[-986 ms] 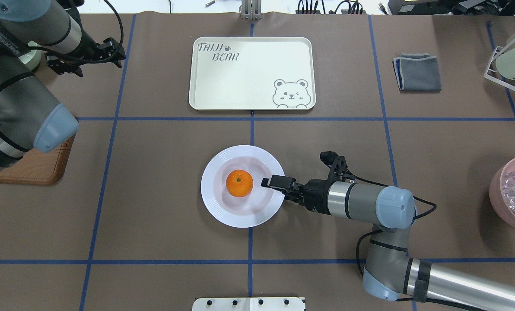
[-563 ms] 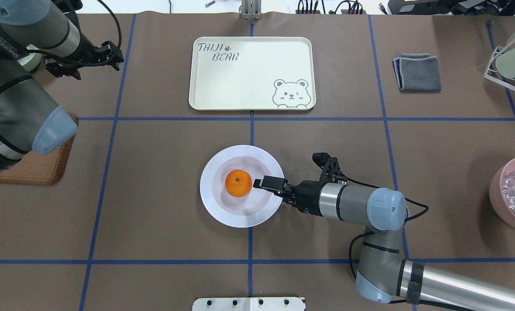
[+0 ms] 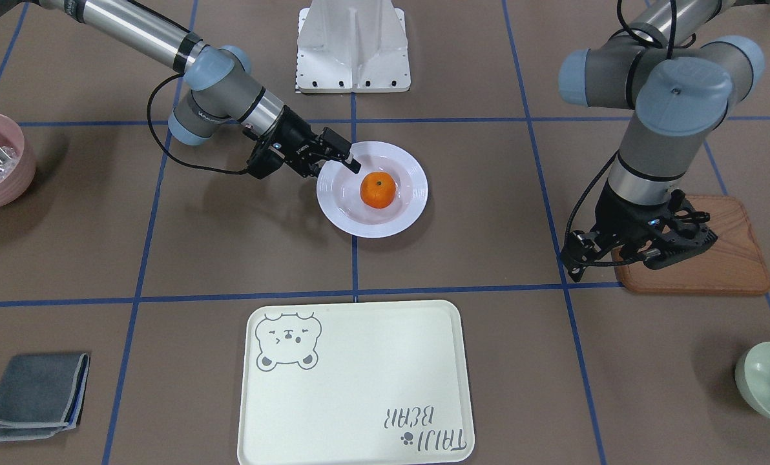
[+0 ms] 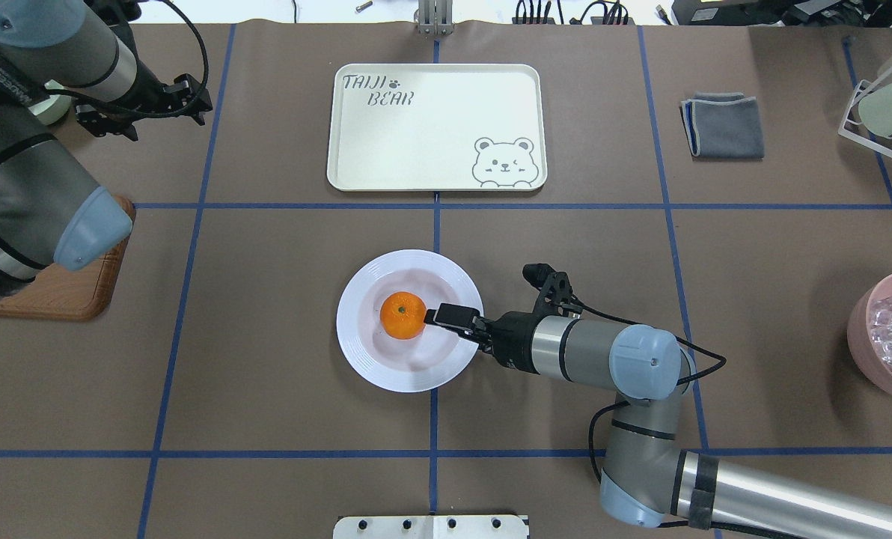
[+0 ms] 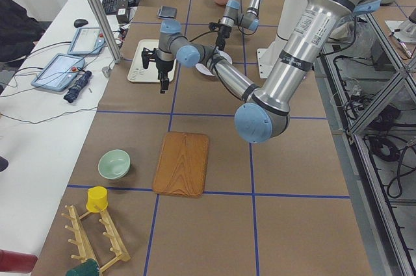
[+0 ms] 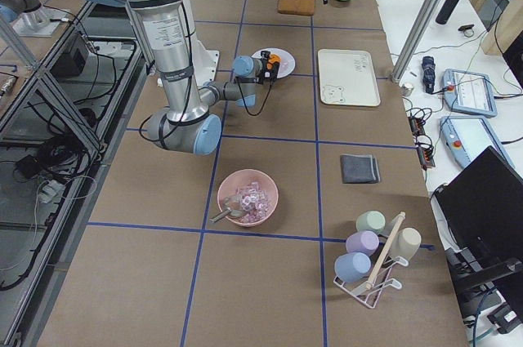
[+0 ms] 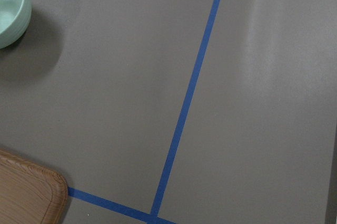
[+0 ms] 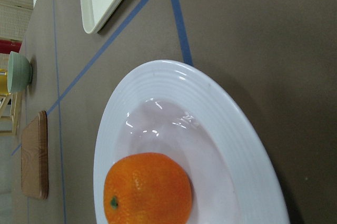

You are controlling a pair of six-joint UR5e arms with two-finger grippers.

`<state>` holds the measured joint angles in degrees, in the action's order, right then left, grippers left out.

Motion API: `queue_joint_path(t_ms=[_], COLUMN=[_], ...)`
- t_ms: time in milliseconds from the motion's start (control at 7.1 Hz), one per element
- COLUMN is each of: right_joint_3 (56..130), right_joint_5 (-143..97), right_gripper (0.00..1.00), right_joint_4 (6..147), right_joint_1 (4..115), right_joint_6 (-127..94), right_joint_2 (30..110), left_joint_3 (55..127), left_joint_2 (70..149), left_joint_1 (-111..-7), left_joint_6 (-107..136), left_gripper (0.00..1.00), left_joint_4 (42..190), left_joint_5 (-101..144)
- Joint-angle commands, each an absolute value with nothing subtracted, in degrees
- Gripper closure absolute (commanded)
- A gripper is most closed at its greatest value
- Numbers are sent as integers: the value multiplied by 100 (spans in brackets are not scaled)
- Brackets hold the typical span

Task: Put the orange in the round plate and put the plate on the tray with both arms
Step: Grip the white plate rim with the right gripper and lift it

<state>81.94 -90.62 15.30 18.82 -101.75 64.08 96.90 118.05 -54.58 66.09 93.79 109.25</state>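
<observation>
The orange (image 4: 402, 315) lies in the well of the white round plate (image 4: 386, 368), which rests on the table near the middle. In the right wrist view the orange (image 8: 147, 187) and the plate (image 8: 174, 76) are in the lower middle. My right gripper (image 4: 446, 318) reaches in from the right, turned on its side. It is open, with its upper finger over the plate's right rim and the tip almost at the orange. The cream tray (image 4: 431, 120) with the bear drawing lies farther back, with nothing on it. My left gripper (image 4: 195, 97) hovers open at the far left, holding nothing.
A wooden board (image 4: 64, 292) lies under my left arm. A pale green bowl (image 3: 769, 381) sits at the far left corner. A pink bowl (image 4: 887, 337) with clear pieces stands at the right edge. A grey cloth (image 4: 723, 126) and a cup rack (image 4: 884, 105) lie back right.
My right gripper slid left over the plate's rim toward the orange. The plate and orange shifted a little left with it. My left gripper drifted slightly left and to the front.
</observation>
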Motion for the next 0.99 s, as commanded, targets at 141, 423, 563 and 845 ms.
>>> queue_joint_path(t_ms=[141,423,563,845], right_joint_3=[8261,8279,8288,8367], right_joint_5=[-8824,-8649,-8466,-8280], right_gripper=[89,100,100,100], right_joint_4=[1547,1538,1529,1538], right_joint_1=[1881,1881,1890,2143], right_joint_6=[-10336,-10606,-10713,-11134], right_joint_2=[6240,6110,5987,5767], left_joint_3=[9651,9642,9642,9642], left_joint_2=[11812,11804,11804,11795], left_joint_1=[-5449,-5458,-5467,-5467], left_joint_6=[6609,6609,6609,6609], left_gripper=[2,2,2,2], left_joint_4=[9378,9378,9378,9369], left_joint_5=[10925,10925,10925,10925])
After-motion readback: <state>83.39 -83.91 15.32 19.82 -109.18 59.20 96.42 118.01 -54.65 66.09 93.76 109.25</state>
